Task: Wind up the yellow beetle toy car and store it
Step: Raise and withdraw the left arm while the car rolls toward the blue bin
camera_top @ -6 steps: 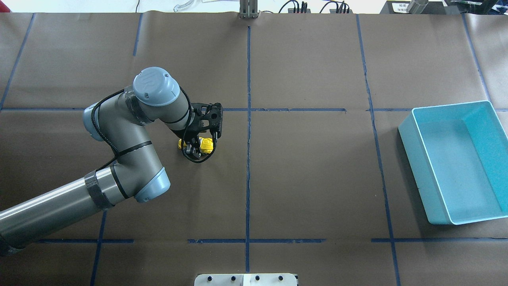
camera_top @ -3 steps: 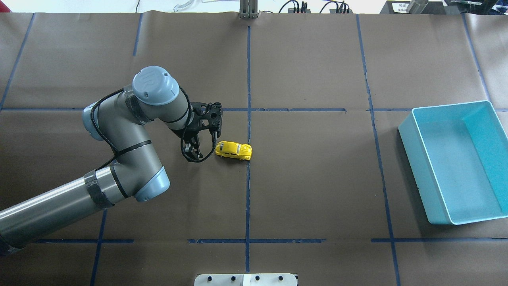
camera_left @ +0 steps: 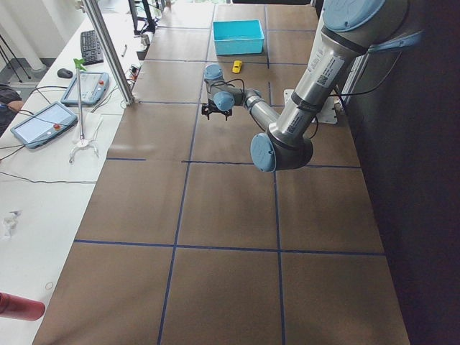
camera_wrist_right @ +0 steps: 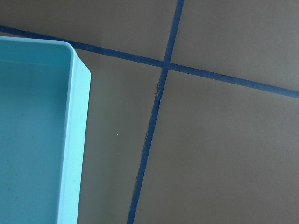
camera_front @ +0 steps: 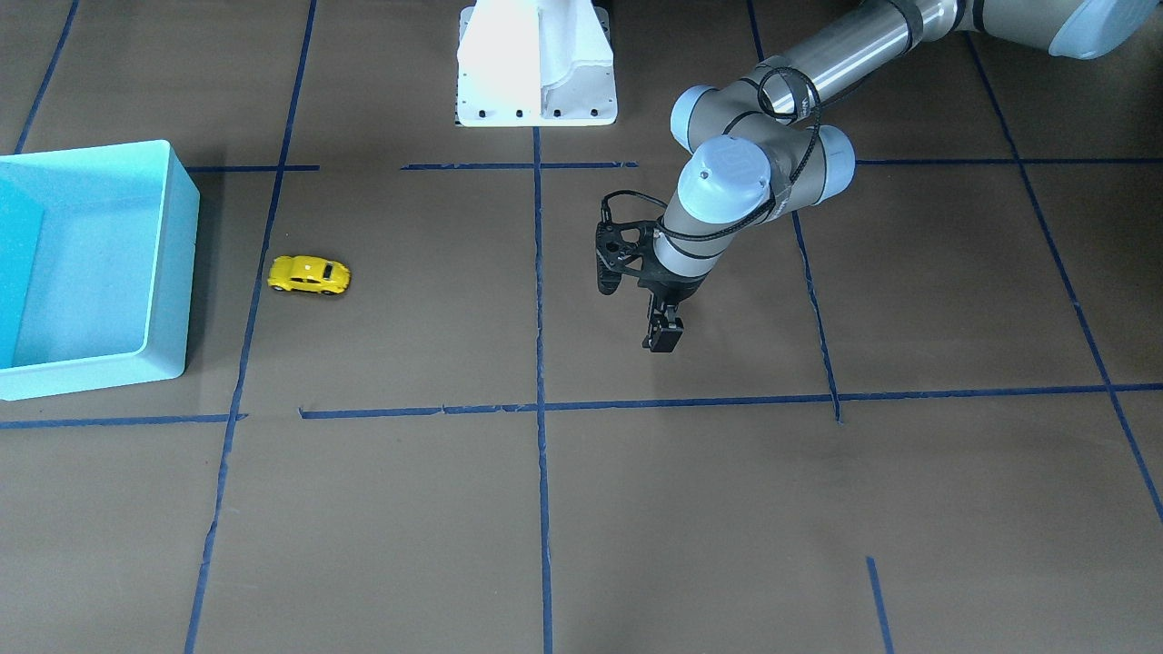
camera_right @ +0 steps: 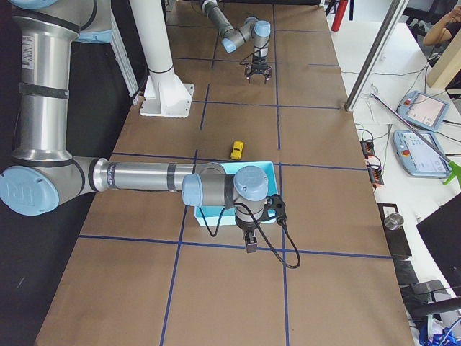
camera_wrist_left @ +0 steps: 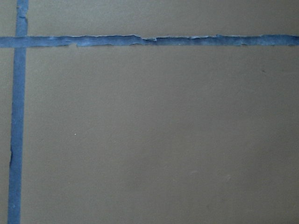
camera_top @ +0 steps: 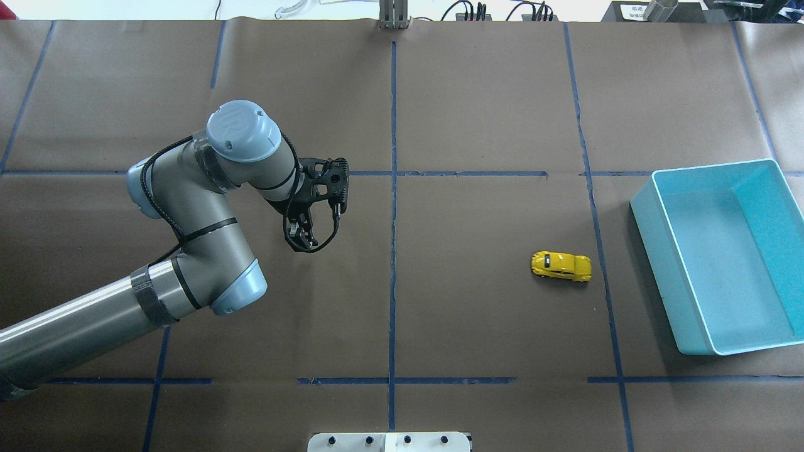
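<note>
One small yellow car [camera_top: 561,266] stands on its wheels on the brown worktop [camera_top: 477,314], just beside a blue tape line [camera_top: 602,276] and near the open teal bin [camera_top: 722,263], though not touching it. It lies lengthwise toward the bin wall. The left pincer [camera_top: 300,238] hangs over bare paper well apart from the car, pointing down with nothing between its fingers, which are fully spread. The right pincer [camera_right: 251,245] hovers by the bin's corner and shows only in the side view, so I cannot tell whether it is spread or pressed together. Judging by how things lie, the car is out of the bin and storing is the step left, and the right arm looks the better placed for it. The car is probably light, hard-shelled and glossy, so its rounded roof would slip out of a pinch from above. Its flatter flanks between the wheels look like the surest hold, with the fingers across its width. Being free on its wheels, it may roll off at a nudge, so the fingers should close evenly
</note>
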